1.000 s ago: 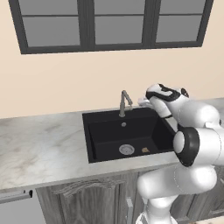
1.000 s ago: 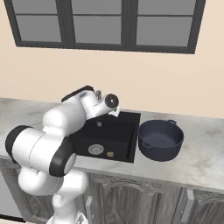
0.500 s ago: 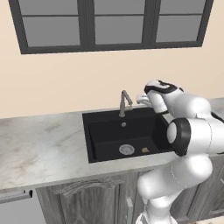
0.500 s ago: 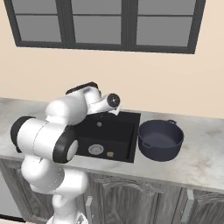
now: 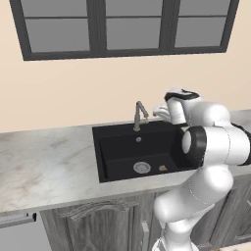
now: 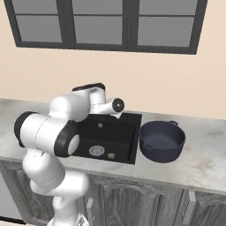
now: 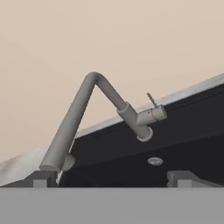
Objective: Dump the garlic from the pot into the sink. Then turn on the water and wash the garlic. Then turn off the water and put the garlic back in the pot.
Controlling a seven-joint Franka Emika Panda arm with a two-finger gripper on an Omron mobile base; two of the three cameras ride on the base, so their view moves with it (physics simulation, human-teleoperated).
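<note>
So the garlic is already dumped, sitting on the sink floor just right of the drain. The pot stands empty on the bench by the sink's right edge. Gripper is spread wide facing the faucet, no water running yet, so washing and putting back are left.

Light is even and soft across the rendered kitchen, with no clear single source and no glare. The sink reads as a flat matte black mass, its inner walls nearly without shading. Beside the sink, the marble counter stays bright and evenly lit. The faucet appears sharp in the hand view. Edges show slight pixel softness, without lens distortion.
</note>
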